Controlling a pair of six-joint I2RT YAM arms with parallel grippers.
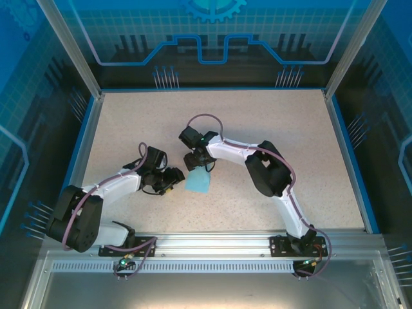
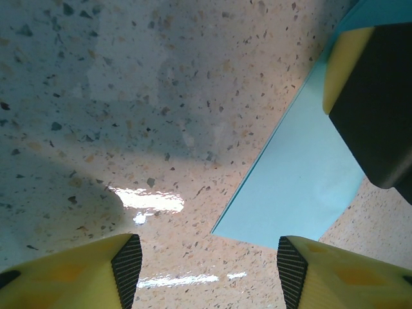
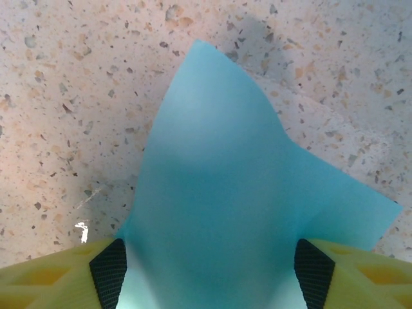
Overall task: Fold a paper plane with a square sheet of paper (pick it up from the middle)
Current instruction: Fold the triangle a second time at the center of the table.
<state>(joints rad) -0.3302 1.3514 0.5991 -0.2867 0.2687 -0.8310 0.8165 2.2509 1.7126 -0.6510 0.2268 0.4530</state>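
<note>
The square sheet of paper (image 1: 199,183) is light blue and lies mid-table between the two arms. My right gripper (image 1: 197,165) is down on its far edge. In the right wrist view the sheet (image 3: 225,174) bows up between the fingertips of the right gripper (image 3: 209,273), whose jaws stand wide apart with a pad at either side of the bulge. My left gripper (image 1: 172,181) hovers just left of the sheet, open with nothing between its jaws (image 2: 209,273). A corner of the paper (image 2: 290,187) lies just ahead of it. A finger of the right gripper (image 2: 373,96) shows at the upper right of the left wrist view.
The speckled beige tabletop (image 1: 270,122) is bordered by blue rails and glass walls. An aluminium rail (image 1: 212,244) carrying both arm bases runs along the near edge.
</note>
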